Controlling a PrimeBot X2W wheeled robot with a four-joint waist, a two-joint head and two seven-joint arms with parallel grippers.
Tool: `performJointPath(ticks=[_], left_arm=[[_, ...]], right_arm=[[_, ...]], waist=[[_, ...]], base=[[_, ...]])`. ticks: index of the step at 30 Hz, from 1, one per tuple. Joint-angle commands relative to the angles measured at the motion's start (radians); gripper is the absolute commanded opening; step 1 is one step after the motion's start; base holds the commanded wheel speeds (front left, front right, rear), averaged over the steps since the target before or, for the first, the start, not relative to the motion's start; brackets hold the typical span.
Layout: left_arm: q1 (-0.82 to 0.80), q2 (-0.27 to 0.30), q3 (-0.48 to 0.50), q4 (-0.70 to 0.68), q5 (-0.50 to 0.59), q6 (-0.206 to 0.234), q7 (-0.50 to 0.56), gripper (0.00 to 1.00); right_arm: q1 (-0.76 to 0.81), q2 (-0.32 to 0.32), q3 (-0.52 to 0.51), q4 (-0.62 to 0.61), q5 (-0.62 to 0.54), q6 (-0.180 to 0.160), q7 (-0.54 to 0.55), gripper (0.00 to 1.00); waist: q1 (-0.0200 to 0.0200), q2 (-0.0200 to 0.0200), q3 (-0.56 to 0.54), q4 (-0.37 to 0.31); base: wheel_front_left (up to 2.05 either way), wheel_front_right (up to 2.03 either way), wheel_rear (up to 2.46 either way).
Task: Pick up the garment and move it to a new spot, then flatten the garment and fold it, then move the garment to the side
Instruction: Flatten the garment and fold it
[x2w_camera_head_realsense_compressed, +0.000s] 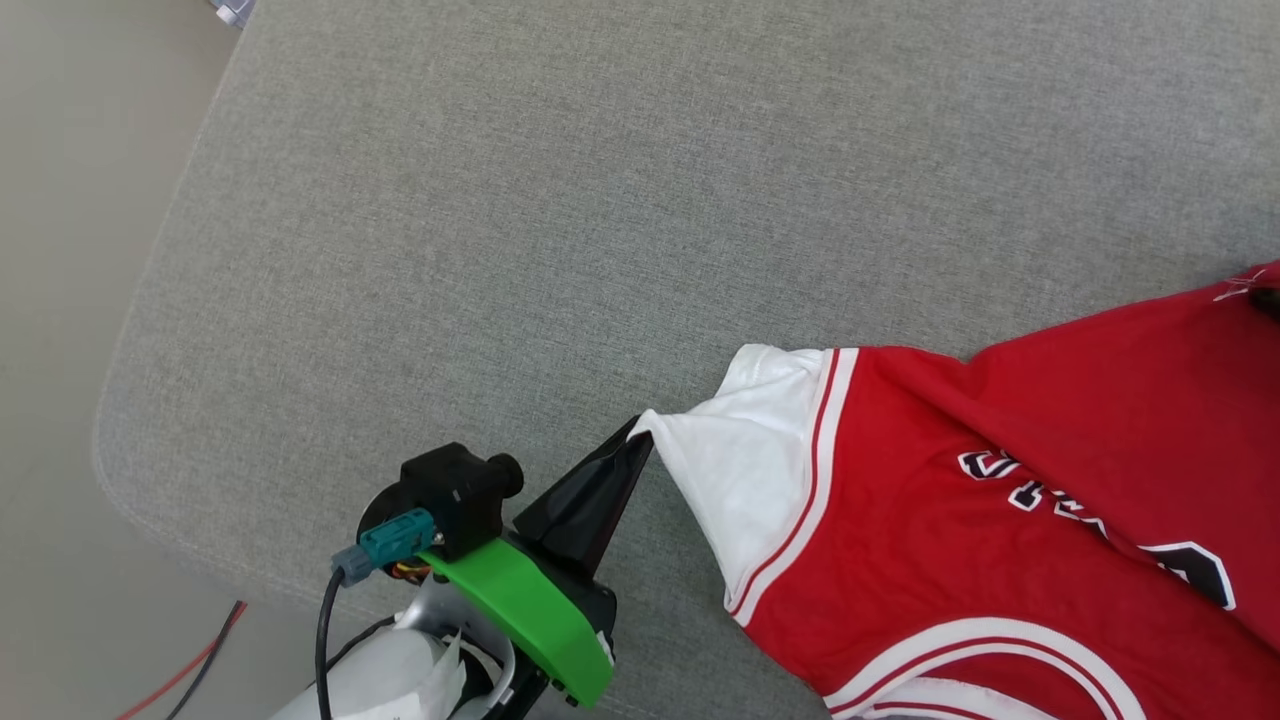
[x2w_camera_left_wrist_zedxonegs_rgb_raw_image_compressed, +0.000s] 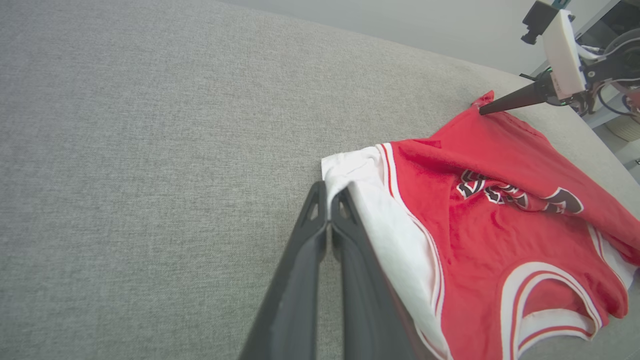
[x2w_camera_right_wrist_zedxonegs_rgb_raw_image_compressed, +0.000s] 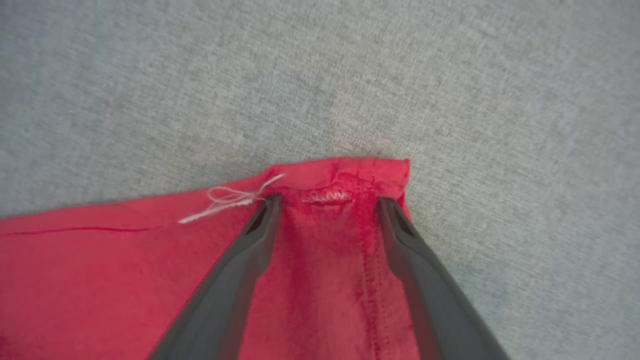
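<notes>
A red basketball-style jersey with white sleeves and black lettering (x2w_camera_head_realsense_compressed: 950, 560) lies rumpled across the lower right of the head view, on a grey fabric-covered table (x2w_camera_head_realsense_compressed: 500, 200). At lower centre, the left claw (x2w_camera_head_realsense_compressed: 640, 440) is clenched on the corner of one white sleeve. In the right wrist view, the right claw (x2w_camera_right_wrist_zedxonegs_rgb_raw_image_compressed: 330, 205) is released, its fingers spread over a red hem corner.

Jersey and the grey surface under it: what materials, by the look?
The garment: probably matte knit polyester or cotton; soft creases, stitched hem, a loose thread. The grey surface: seemingly woven upholstery fabric, matte, with heathered weave and a rounded seamed edge.
</notes>
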Motion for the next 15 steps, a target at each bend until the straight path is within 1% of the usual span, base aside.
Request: performJointPath(ticks=[1, 2, 4, 8, 15], left_arm=[[-0.020, -0.008, -0.001, 0.005, 0.007, -0.005, -0.008, 0.00], [-0.021, -0.009, -0.002, 0.007, 0.007, -0.005, -0.008, 0.00], [-0.022, -0.011, -0.003, 0.011, 0.007, -0.005, -0.009, 0.00], [-0.023, -0.009, 0.000, 0.022, 0.003, -0.006, -0.011, 0.00], [-0.012, 0.011, 0.021, 0.028, -0.007, 0.008, -0.018, 0.00]], right_arm=[[0.026, 0.019, 0.027, 0.037, 0.010, -0.001, 0.017, 0.22], [0.031, 0.019, 0.030, 0.040, 0.015, -0.001, 0.023, 0.00], [0.038, 0.018, 0.033, 0.041, 0.024, -0.001, 0.023, 0.00], [0.029, 0.020, 0.029, 0.043, 0.022, -0.001, -0.040, 0.00], [0.005, 0.030, 0.057, 0.054, 0.023, -0.001, -0.210, 0.00]], waist=[[0.0000, 0.0102, 0.002, 0.002], [0.0000, 0.0102, 0.002, 0.002], [0.0000, 0.0102, 0.000, 0.002], [0.0000, 0.0102, -0.016, -0.005], [0.0000, 0.0102, -0.091, -0.048]], base=[[0.00, 0.00, 0.00], [0.00, 0.00, 0.00], [0.00, 0.00, 0.00], [0.00, 0.00, 0.00], [0.00, 0.00, 0.00]])
